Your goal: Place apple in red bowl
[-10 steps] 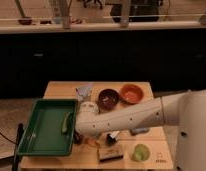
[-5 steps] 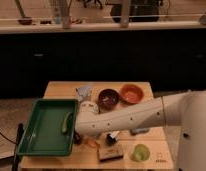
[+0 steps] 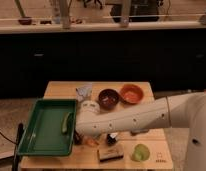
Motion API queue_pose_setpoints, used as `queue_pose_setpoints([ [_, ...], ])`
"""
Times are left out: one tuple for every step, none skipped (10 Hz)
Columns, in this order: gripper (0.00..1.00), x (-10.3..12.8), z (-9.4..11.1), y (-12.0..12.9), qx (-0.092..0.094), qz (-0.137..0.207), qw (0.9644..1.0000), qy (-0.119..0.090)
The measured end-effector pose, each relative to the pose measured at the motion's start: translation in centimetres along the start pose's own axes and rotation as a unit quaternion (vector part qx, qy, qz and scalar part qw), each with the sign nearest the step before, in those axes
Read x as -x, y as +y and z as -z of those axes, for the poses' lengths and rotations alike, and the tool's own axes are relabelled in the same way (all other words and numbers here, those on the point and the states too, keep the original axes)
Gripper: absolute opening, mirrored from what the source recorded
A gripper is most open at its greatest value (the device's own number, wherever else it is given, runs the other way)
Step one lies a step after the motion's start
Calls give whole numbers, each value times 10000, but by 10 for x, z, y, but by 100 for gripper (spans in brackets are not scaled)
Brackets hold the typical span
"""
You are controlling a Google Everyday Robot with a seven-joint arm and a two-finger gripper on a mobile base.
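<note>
The apple, a small orange-red fruit, lies on the wooden table near its front, just right of the green tray. My white arm reaches in from the right and bends above it. The gripper points down at the arm's left end, right beside the apple and mostly hidden under the arm. The red bowl, shallow and orange-red, stands at the back right of the table and looks empty, well away from the gripper.
A dark maroon bowl stands left of the red bowl, with a crumpled pale bag beside it. The green tray holds a green item. A brown block, a pale green round thing and a small dark object lie at the front.
</note>
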Motion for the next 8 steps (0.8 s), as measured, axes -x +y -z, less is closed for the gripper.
queue_pose_setpoints([
  [0,-1,2,0,-20,-8,10000,5],
  [0,-3,5,1,-56,-25,10000,15],
  [0,-4,6,1,-72,-28,10000,22],
  [0,-3,9,0,-100,-28,9999,37],
  [0,-5,11,1,-121,-48,9999,55],
  [0,-6,13,1,-137,-74,9999,73],
  [0,-7,15,2,-144,-96,9998,85],
  [0,-8,17,1,-156,-114,9998,108],
])
